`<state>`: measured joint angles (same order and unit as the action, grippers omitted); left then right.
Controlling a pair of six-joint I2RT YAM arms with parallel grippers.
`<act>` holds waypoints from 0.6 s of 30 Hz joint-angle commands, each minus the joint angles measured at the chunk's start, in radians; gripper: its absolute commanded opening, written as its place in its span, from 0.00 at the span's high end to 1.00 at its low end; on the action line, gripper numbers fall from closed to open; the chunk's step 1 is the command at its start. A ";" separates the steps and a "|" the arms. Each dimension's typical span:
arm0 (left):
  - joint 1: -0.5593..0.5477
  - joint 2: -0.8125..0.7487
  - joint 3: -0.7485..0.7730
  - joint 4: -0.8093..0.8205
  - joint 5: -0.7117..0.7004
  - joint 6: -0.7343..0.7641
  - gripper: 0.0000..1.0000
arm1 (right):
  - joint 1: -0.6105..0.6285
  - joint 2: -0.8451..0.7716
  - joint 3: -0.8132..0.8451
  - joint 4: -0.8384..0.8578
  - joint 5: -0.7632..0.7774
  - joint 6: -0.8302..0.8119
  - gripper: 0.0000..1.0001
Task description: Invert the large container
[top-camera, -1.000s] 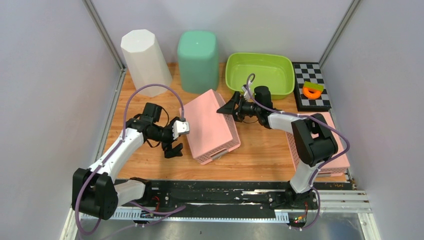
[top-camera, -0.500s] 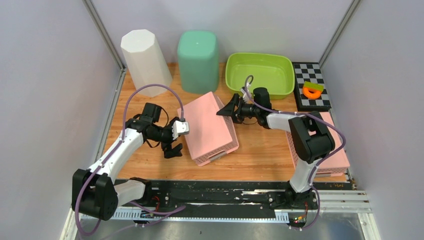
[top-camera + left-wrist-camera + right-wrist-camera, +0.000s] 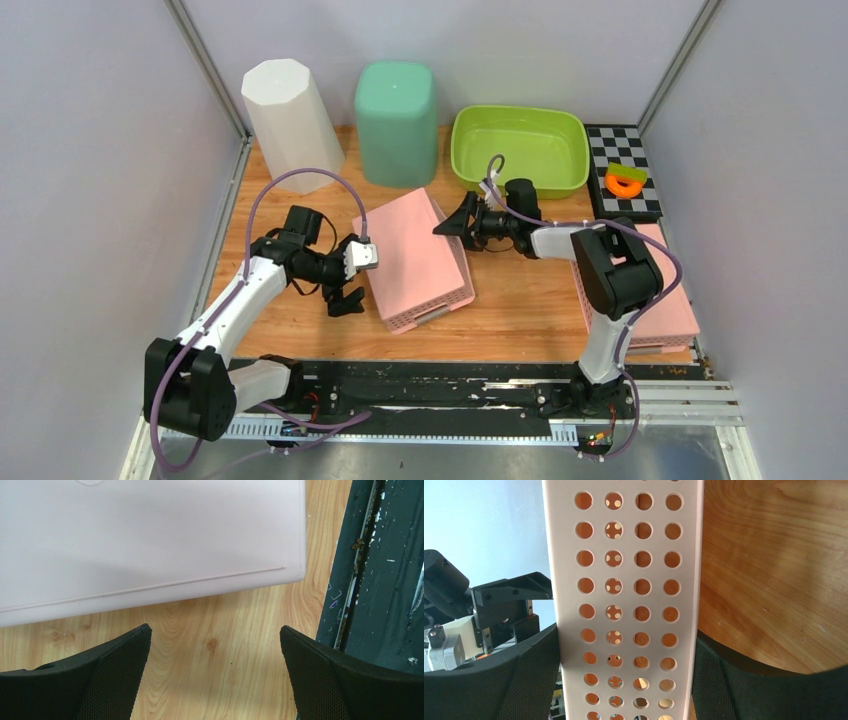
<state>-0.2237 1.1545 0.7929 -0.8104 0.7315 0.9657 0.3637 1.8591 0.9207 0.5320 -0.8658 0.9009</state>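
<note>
The large container, a pink basket, lies bottom up on the wooden table, its far right side slightly raised. My right gripper is shut on that side. In the right wrist view the perforated wall fills the gap of the right gripper, with both pads against it. My left gripper is open just left of the basket, not touching it. In the left wrist view the basket's smooth base lies ahead of the left gripper, with bare wood between the fingers.
At the back stand a white octagonal bin, a teal bin and a green tub. A checkered board carries an orange ring. A second pink basket sits at the right. A dark rail borders the near edge.
The right gripper has lowered the basket's far right side a little, and the whole basket has shifted slightly left. The left arm has not moved.
</note>
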 commanded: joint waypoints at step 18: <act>0.010 -0.021 0.025 -0.015 0.024 0.018 0.00 | 0.000 0.098 -0.054 -0.129 0.159 -0.161 0.16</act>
<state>-0.2237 1.1526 0.7929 -0.8116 0.7334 0.9699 0.3637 1.8908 0.9146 0.5373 -0.8639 0.8890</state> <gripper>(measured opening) 0.999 0.842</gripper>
